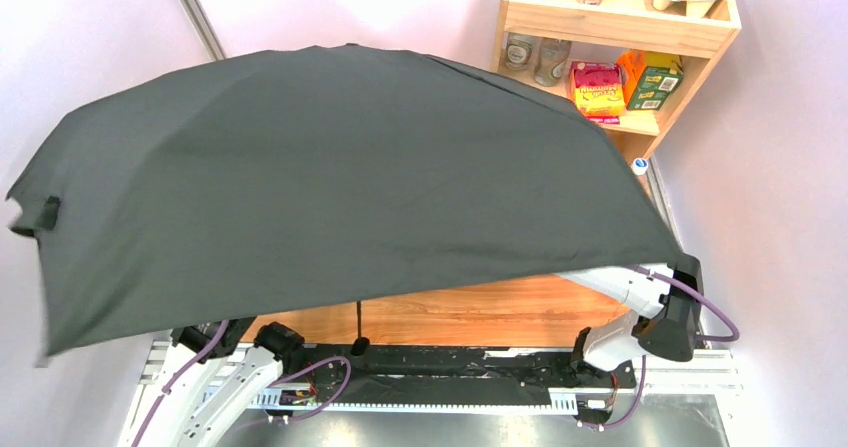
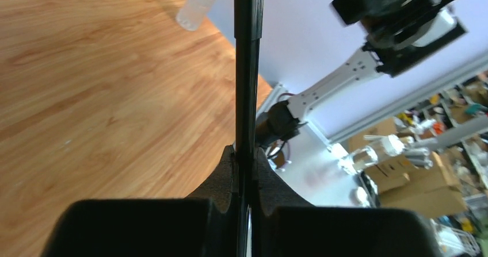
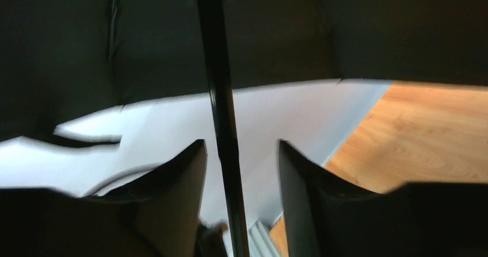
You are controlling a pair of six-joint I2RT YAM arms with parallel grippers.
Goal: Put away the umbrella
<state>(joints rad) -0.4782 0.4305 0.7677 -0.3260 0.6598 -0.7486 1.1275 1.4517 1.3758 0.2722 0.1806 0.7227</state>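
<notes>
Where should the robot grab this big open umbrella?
Probably the umbrella by its thin straight shaft. It is slim enough to fit between the jaws, while the cloth on top is wide and floppy. Come in from below the cloth, sideways at the shaft, the way the left gripper is shut on it.

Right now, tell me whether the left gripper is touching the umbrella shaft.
Touching. The left wrist view shows the left gripper closed on the umbrella shaft, both fingers pressed against it with no gap.
</notes>
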